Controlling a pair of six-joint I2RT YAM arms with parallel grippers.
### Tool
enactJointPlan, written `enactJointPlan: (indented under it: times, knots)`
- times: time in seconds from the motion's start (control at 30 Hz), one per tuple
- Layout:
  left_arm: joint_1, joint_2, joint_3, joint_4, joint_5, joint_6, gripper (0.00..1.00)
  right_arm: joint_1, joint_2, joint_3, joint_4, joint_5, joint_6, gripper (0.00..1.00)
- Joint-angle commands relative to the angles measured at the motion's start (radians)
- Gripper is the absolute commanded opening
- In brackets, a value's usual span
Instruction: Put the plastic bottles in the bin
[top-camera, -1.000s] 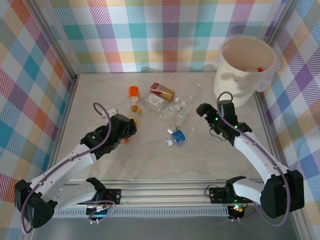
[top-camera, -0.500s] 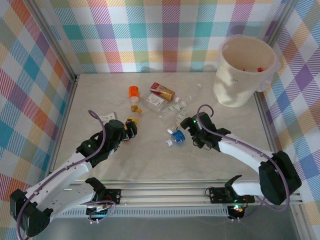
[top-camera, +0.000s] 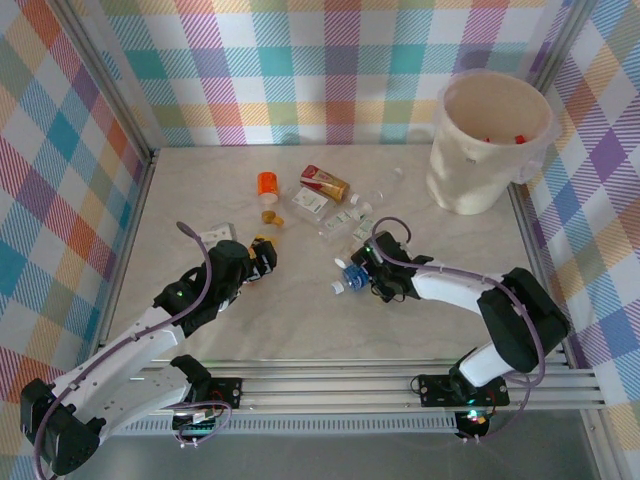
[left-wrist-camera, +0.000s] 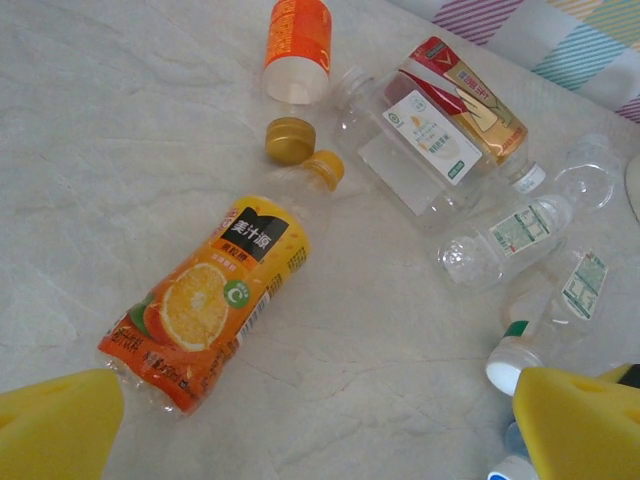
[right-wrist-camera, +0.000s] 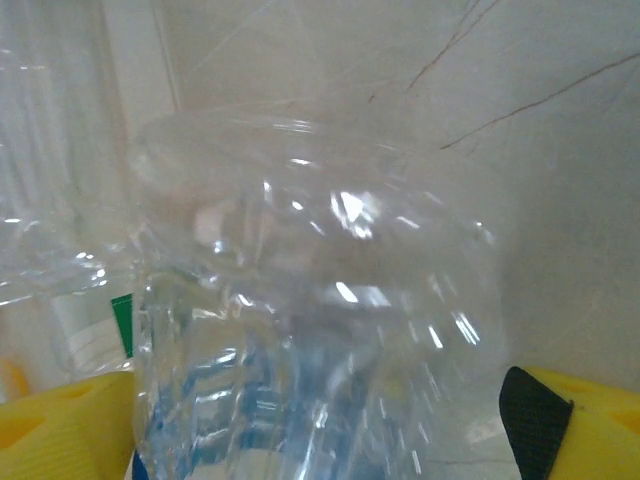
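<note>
Several plastic bottles lie in the middle of the table. My right gripper (top-camera: 362, 268) is down on a clear crushed bottle with a blue label (top-camera: 353, 275). In the right wrist view that bottle (right-wrist-camera: 320, 300) sits between the yellow fingers (right-wrist-camera: 60, 425) of my right gripper (right-wrist-camera: 320, 430), whose jaws stand wide around it. My left gripper (top-camera: 258, 262) hangs open with nothing in it, just short of an orange juice bottle (left-wrist-camera: 215, 300); its fingers (left-wrist-camera: 55, 425) frame bare table. The cream bin (top-camera: 447, 165) stands at the far right.
An orange-labelled bottle (left-wrist-camera: 298, 40), a red-labelled one (left-wrist-camera: 465, 95), clear bottles with white labels (left-wrist-camera: 425, 150) and a loose yellow cap (left-wrist-camera: 290, 140) lie beyond the juice bottle. Checkered walls close in the table on three sides.
My right arm has swung left from near the bin and come down over the blue-labelled bottle, its jaws narrowing a little. My left gripper shifted slightly toward me and stays open.
</note>
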Motion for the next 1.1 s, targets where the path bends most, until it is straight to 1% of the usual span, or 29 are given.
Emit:
enactJointPlan:
  times: [0.0,0.1,0.2,0.37,0.43,0.57,0.67,0.73,0.8,1.0,1.07]
  knots:
    - [0.008,-0.008,-0.015,0.022,0.007,-0.003,1.0,0.007,0.022,0.017,-0.033,0.058,0.032,0.89]
    - [0.007,-0.008,-0.016,0.022,0.009,-0.004,1.0,0.007,0.011,0.013,-0.072,0.108,-0.005,0.83]
    - [0.008,-0.002,-0.018,0.03,0.011,-0.006,1.0,0.005,0.013,0.027,-0.126,0.148,-0.063,0.81]
    - [0.007,0.016,-0.017,0.038,0.023,-0.011,1.0,0.004,0.022,0.005,-0.117,0.139,-0.075,0.77]
    - [0.007,0.021,-0.018,0.041,0.025,-0.014,1.0,0.002,0.022,-0.005,-0.099,0.14,-0.086,0.74]
    - [0.008,0.02,-0.02,0.05,0.041,-0.015,1.0,-0.004,0.001,-0.018,-0.055,0.145,-0.177,0.65]
    - [0.008,0.018,-0.029,0.088,0.094,0.008,1.0,-0.004,-0.028,-0.01,-0.018,0.144,-0.309,0.58]
    - [0.007,0.02,-0.034,0.104,0.135,0.019,1.0,-0.004,-0.04,-0.003,-0.014,0.148,-0.369,0.55]
    - [0.007,0.028,-0.038,0.175,0.185,0.032,1.0,-0.004,-0.057,0.0,-0.003,0.16,-0.422,0.52]
    - [0.007,0.065,-0.043,0.296,0.335,0.049,1.0,-0.004,-0.145,0.01,0.009,0.219,-0.603,0.45]
    - [0.008,0.081,-0.042,0.328,0.367,0.051,1.0,-0.004,-0.181,0.015,0.011,0.244,-0.668,0.43]
